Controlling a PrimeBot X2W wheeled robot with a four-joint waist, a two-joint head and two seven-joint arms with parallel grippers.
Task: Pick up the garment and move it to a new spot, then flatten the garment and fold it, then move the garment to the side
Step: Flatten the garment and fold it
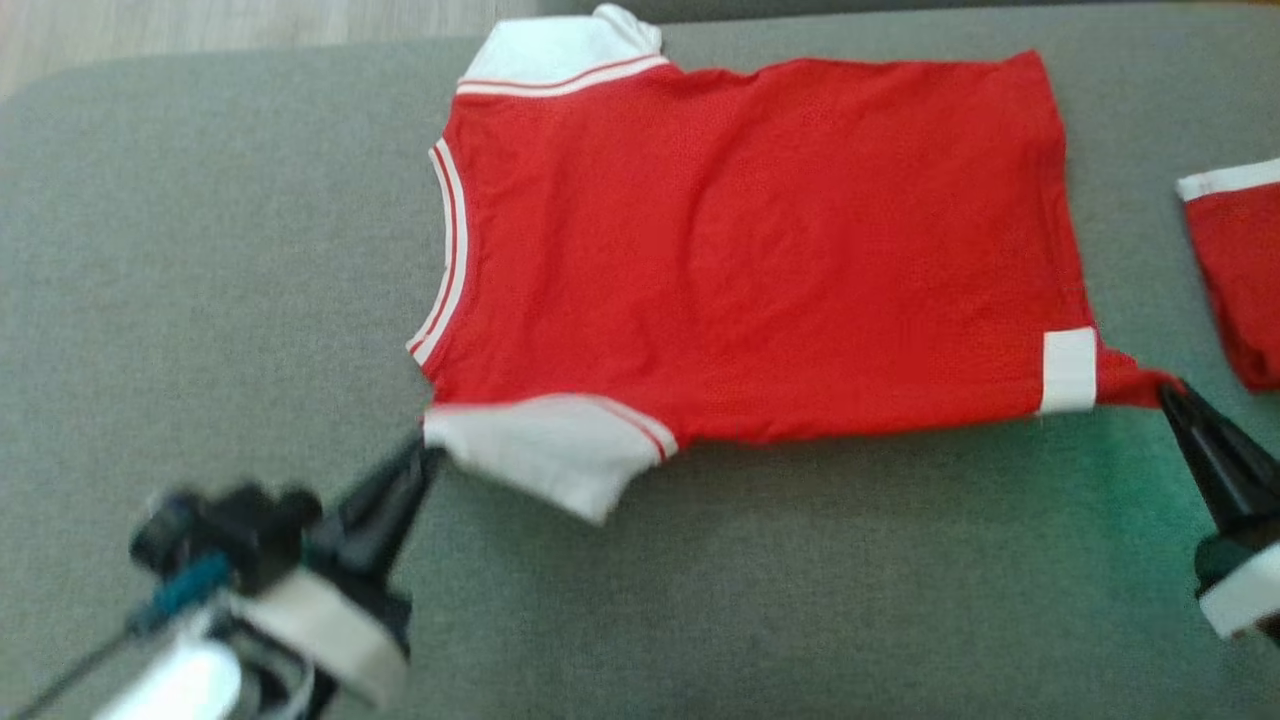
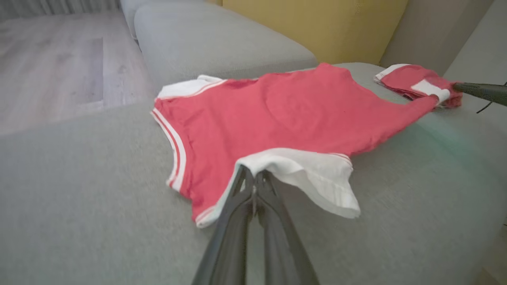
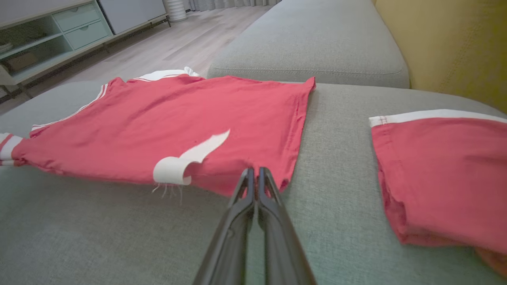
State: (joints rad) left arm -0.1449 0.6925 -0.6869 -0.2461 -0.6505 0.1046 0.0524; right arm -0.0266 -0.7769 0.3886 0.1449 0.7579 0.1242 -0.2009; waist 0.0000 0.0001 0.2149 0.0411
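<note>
Our left claw (image 1: 425, 455) is pinched shut on the near white sleeve of the red short-sleeved shirt with white striped trim (image 1: 750, 250), and our right claw (image 1: 1172, 392) is pinched shut on the near hem corner, just past the white label (image 1: 1068, 370). The shirt lies spread on the grey fabric sofa seat (image 1: 200, 300), its near edge drawn taut between our two claws and the body mostly smooth, with the collar toward our left. We judge this to be the flattening step, close to done, with folding and the move aside not yet done. The next move calls for both claws to travel together, keeping that edge tight, either to lay it down flat or to carry it over to the far edge for the first fold. The far sleeve sits at the seam with the next cushion, so there is little room that way. To our left the seat is wide, and a band lies open in front of us. To our right a folded red garment with a white band (image 1: 1235, 280) lies near the hem, apart from it. The pale wooden floor (image 1: 200, 30) shows beyond the far left corner.
</note>
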